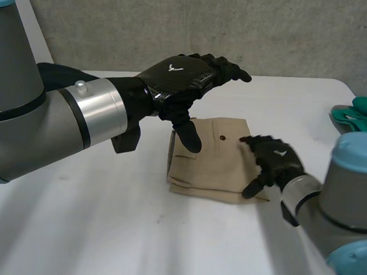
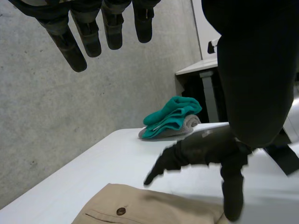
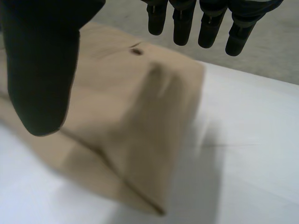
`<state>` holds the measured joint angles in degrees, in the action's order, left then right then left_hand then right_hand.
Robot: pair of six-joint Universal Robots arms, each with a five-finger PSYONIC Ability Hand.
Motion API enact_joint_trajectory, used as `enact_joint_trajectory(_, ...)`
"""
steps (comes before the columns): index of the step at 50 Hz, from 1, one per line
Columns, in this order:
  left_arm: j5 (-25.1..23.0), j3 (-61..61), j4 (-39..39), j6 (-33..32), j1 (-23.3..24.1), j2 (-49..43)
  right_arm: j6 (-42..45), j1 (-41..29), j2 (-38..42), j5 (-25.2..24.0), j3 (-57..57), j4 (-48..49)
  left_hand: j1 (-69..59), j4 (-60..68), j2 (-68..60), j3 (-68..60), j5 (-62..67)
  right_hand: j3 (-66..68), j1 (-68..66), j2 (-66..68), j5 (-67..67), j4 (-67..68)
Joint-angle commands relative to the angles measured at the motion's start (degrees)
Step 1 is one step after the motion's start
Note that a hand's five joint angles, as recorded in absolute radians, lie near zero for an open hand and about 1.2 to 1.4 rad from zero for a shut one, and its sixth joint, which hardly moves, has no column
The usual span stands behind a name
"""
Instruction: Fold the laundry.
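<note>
A folded tan garment (image 1: 216, 162) with a dark button lies in the middle of the white table (image 1: 106, 231). My left hand (image 1: 186, 80) hovers above its far left part, fingers straight and thumb pointing down, holding nothing. My right hand (image 1: 274, 163) is moving at the garment's right edge, fingers relaxed, just over the cloth. In the right wrist view the tan garment (image 3: 126, 121) lies under the spread fingers (image 3: 205, 25) and thumb (image 3: 42, 70). The left wrist view has the garment's buttoned edge (image 2: 140, 207), my left fingers (image 2: 84, 32) and my right hand (image 2: 205, 151) beyond.
A pile of green and grey cloth (image 1: 358, 118) sits at the table's far right edge, seen too in the left wrist view (image 2: 170, 119). A concrete wall stands behind the table. Bare table lies in front of and left of the garment.
</note>
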<state>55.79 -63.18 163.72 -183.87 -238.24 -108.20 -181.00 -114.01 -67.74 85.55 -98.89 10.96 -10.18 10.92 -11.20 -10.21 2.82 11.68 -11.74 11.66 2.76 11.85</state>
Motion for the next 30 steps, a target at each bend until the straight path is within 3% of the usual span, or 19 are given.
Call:
enact_joint_trajectory(1, -0.25, 0.95, 0.02, -0.79, -1.52, -0.87, 8.11, -8.60, 5.33, 4.44, 0.19, 5.47, 0.18, -0.92, 1.20, 0.21, -2.82, -1.68, 1.74, -1.66, -2.76, -1.85)
enact_joint_trajectory(15, 1.16, 3.59, -1.47, -4.66, 0.15, -0.52, 18.65, -9.22, 12.80, 9.19, 0.10, 20.31, 0.18, -0.92, 1.20, 0.21, -2.82, -1.68, 1.74, -1.66, -2.76, -1.85)
enact_joint_trajectory(30, 2.13, 3.33, -1.38, -4.39, 0.41, -0.61, 24.11, -8.87, 16.94, 9.28, 2.03, 29.47, 0.18, -0.92, 1.20, 0.21, -2.82, 4.38, -4.32, 4.40, 3.30, 4.21)
